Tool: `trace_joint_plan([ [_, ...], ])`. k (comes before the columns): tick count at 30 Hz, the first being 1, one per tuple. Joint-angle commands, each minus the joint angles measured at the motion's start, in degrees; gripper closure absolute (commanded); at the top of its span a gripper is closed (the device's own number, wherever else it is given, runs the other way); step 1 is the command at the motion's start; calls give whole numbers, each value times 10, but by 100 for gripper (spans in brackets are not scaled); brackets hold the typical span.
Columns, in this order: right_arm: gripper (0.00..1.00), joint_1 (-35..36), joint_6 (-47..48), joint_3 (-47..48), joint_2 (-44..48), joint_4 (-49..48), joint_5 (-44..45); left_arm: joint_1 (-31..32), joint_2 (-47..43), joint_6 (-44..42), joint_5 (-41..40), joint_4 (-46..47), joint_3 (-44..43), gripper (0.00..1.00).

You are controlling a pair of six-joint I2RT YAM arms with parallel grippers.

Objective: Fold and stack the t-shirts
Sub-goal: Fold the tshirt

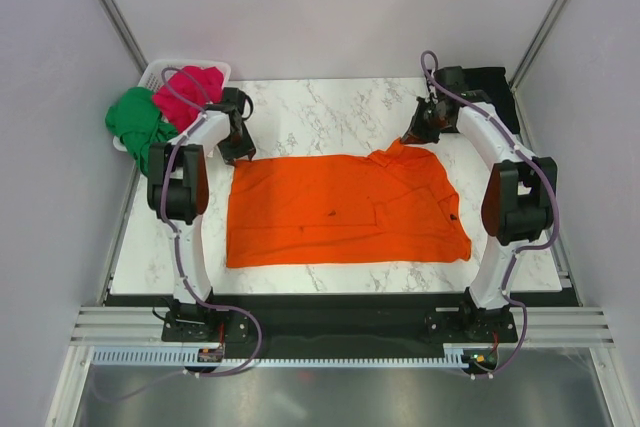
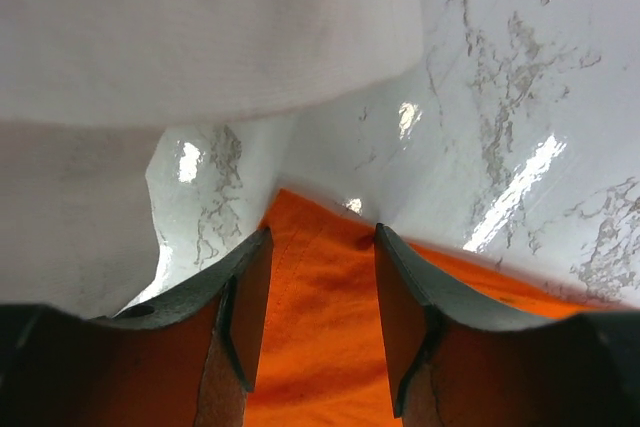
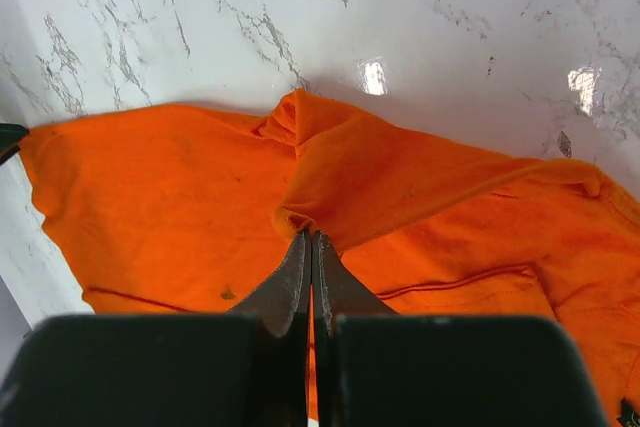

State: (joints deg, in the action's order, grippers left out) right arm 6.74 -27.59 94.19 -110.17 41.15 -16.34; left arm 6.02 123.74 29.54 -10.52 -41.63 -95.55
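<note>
- The bright orange cloth t-shirt [image 1: 340, 209] lies spread at the middle of the white marbled tabletop [image 1: 330, 107]. Its left half is flat and its right half is rumpled.
- At the shirt's 1 o'clock edge, the right jaws are pressed together on a raised ridge of orange cloth, lifting it a little.
- At the 10 o'clock corner, the left jaws stand moderately apart, straddling the corner; they grip nothing.
- We judge the step to be taking hold of the far edge for the first fold. Next, the left jaws should sink and close on that corner, then both should carry the edge toward 6 o'clock evenly.
- Outward at 10 o'clock, a white plastic basket [image 1: 160, 69] holds a green shirt [image 1: 135, 122] and a magenta-red shirt [image 1: 185, 92].
- At 1 o'clock lies a black shirt [image 1: 490, 77].
</note>
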Motion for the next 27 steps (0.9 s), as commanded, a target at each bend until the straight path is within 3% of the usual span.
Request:
trace_joint_plan([
  [1, 100, -1, 6, -9, 36, -19, -11, -2, 13, 11, -56, -5, -24, 47],
  [4, 100, -1, 8, -20, 36, -24, -10, -1, 20, 10, -56, -6, -33, 48],
  [8, 100, 0, 11, -28, 36, -26, -10, 0, 39, 10, -45, -6, -44, 57],
  [11, 100, -1, 13, -30, 36, -26, -7, 11, 45, -3, -49, -10, -58, 77],
  [16, 100, -1, 11, -27, 43, -25, -8, 20, 21, -6, -44, -25, -65, 98],
  [27, 100, -1, 9, -63, 120, -6, 6, 31, -125, -29, -90, -52, 10, 98],
])
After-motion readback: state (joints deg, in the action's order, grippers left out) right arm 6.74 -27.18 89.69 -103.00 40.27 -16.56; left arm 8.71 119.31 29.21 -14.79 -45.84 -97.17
